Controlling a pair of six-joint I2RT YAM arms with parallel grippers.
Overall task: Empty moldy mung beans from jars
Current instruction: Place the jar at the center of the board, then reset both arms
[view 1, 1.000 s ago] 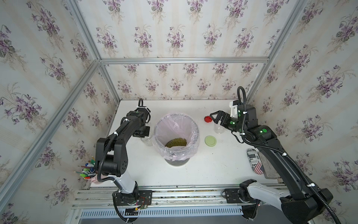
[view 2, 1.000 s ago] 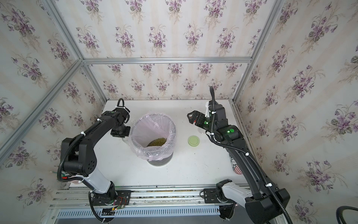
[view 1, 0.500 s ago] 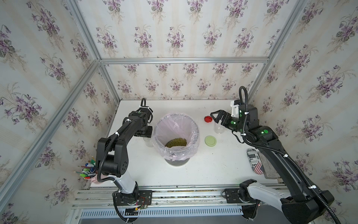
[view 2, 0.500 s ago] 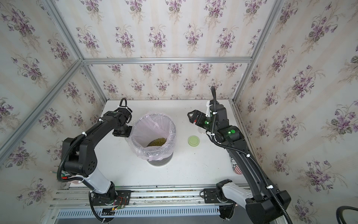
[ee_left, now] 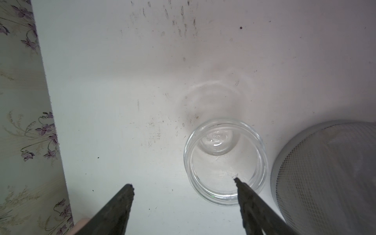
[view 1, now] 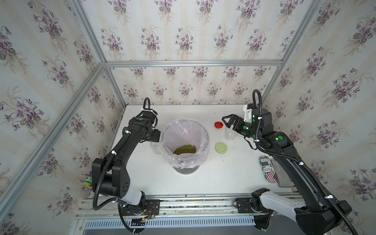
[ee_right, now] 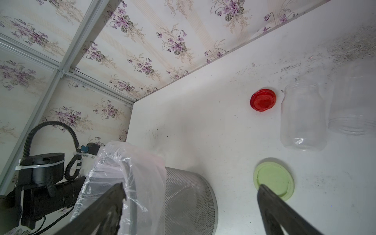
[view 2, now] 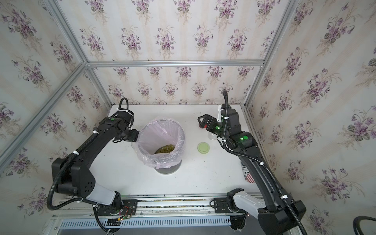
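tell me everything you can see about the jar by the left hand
The jar is small, clear and cylindrical, glass by its look, with a ridged rim and embossed base. It has no lid and is empty. It stands upright, mouth up, on the white table, close beside the mesh bin. The open left hand is near it, one finger crossing its rim in the wrist view; contact cannot be told.

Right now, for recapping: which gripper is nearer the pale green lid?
Right. The right gripper hangs behind the pale green lid; the left gripper is beyond the bin, by an empty jar.
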